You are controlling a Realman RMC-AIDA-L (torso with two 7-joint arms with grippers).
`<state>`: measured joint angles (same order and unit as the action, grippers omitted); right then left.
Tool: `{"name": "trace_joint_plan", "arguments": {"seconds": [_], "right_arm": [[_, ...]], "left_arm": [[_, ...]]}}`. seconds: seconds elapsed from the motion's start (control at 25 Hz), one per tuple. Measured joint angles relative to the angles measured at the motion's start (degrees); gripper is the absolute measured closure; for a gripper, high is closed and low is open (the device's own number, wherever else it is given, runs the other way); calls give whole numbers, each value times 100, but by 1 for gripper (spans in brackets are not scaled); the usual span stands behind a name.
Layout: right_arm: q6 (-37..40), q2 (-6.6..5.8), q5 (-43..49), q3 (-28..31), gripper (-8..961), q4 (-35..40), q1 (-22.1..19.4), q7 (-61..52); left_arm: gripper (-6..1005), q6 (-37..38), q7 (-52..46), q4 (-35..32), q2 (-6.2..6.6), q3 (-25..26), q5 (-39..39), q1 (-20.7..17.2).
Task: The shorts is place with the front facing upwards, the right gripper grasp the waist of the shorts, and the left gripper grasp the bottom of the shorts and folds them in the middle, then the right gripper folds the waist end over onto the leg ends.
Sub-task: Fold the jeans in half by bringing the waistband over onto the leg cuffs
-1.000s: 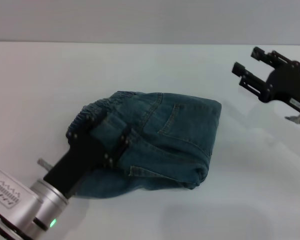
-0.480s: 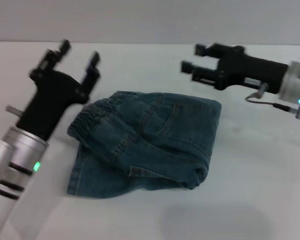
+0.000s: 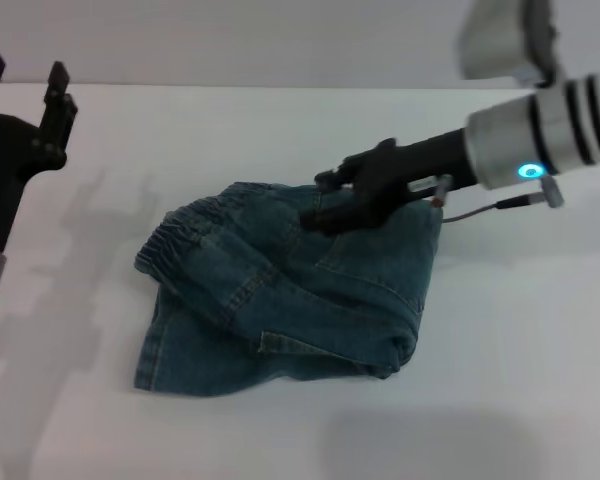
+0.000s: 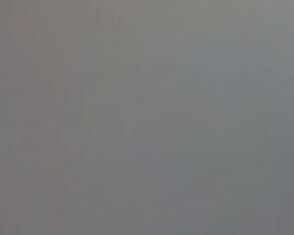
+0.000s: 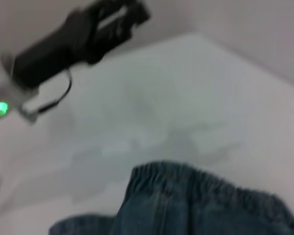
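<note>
Far left in the head view, the left gripper (image 3: 25,85) is lifted clear of the cloth, well apart from it, its two fingers pointing up with a plain gap between them and nothing held. It has no part in the step in hand and is best left parked there. Its own wrist view shows only flat grey.

Centre of the white table (image 3: 540,400) lie the shorts (image 3: 290,300), already doubled lengthwise into a thick denim bundle. The ruffled elastic waist (image 3: 185,225) sits at the left end, toward the far edge. The leg ends (image 3: 405,345) appear to lie at the right, near side, but the stitched hems are not clearly readable. The lower layer sticks out unevenly at the near left corner.

To the right, the right gripper (image 3: 325,200) is still above the far edge of the bundle, around mid-length, just beside the waistband. Its fingers are parted, not pinched on cloth.

Judgement: the remaining fold calls for a grasp on the waist end itself. The grip should catch every layer of the elastic band, not the top one alone, lift only enough to clear the bundle, then carry it across and lay it squarely on the leg ends. A grip taken too far along the edge risks a skewed fold.
</note>
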<state>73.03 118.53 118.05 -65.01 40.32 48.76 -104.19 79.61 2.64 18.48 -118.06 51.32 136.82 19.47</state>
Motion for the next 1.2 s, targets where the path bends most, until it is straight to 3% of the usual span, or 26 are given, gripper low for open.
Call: {"name": "trace_joint_plan", "arguments": {"seconds": [0.12, 0.4, 0.68, 1.2], "right_arm": [[2, 11, 225, -505, 350, 78, 416, -475], [6, 64, 204, -1196, 350, 66, 763, -811], [-217, 106, -296, -2250, 351, -27, 761, -896], [-820, 119, -497, -2686, 350, -170, 750, -972]], "left_arm": [[383, -19, 0, -66, -18, -5, -1, -1], [383, 23, 0, -155, -35, -44, 10, -120], [382, 37, 6, -229, -35, -121, 14, -253], [383, 328, 211, -276, -42, -328, 11, -439]]}}
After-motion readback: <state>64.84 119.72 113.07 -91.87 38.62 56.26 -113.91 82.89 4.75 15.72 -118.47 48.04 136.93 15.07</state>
